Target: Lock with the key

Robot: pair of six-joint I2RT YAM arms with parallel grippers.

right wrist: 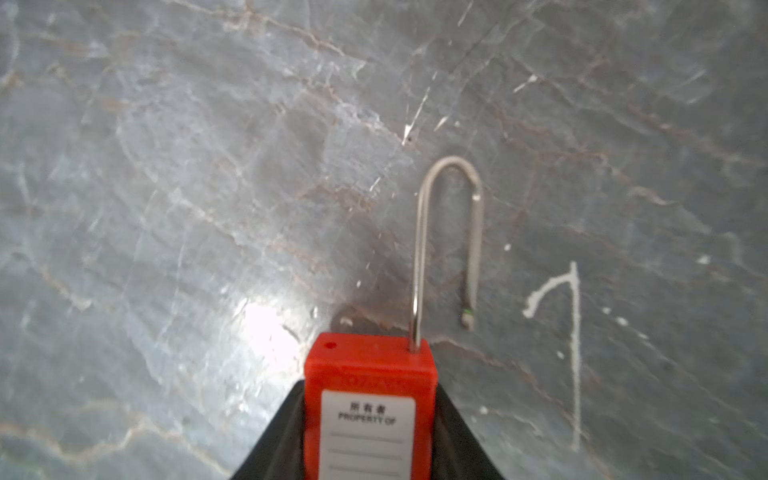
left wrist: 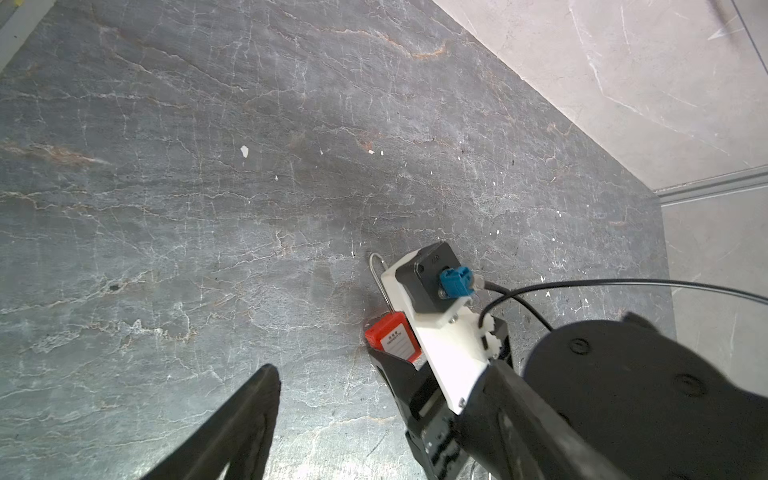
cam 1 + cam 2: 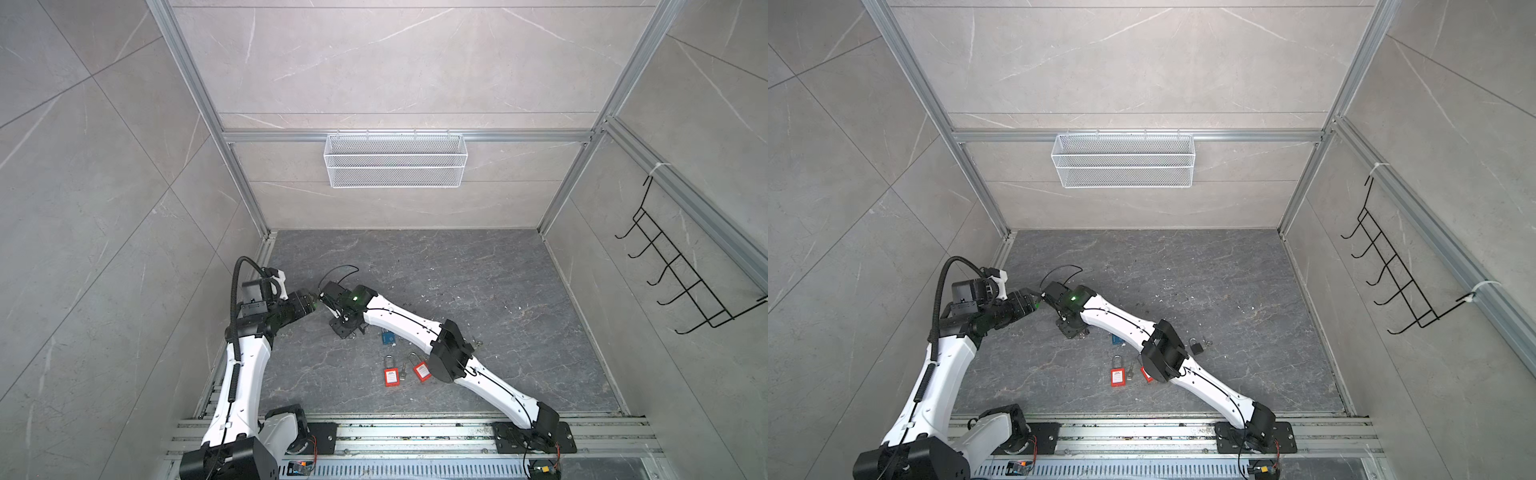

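The red padlock (image 1: 370,365) is sitting at the bottom centre of the right wrist view. Its white label is facing the camera and its steel shackle (image 1: 419,249) is pointing toward the top of the frame. The shackle is standing open: 1 leg is seated in the red body, and the free end is hanging clear beside it. The right gripper (image 1: 370,388) is pinching the body with 1 black finger pressing on each red side, so its jaws are standing only as wide as the padlock. In the left wrist view the padlock is showing right of centre in the lower half, at that gripper's tips and low over the dark stone floor (image 2: 208,208). Whether it is touching the floor, I cannot tell. In both top views it is hiding under the right gripper, left of centre.

The left gripper (image 3: 311,302) is hovering just left of the right wrist, close but apart. Its jaws are spreading wide and gripping nothing, and 1 finger (image 2: 249,415) is showing at the lower left of the left wrist view.

At the lower centre of a top view, a 2nd red padlock (image 3: 390,376) and a 3rd red padlock (image 3: 421,370) are lying flat. A small key (image 3: 403,372), hard to make out, is lying between them. A blue padlock (image 3: 388,338) is lying just above them, beside the right arm. A black padlock (image 3: 1195,346) is lying to the right of that arm. A white wire basket (image 3: 395,160) is hanging on the back wall, and a black hook rack (image 3: 685,274) is hanging on the right wall.
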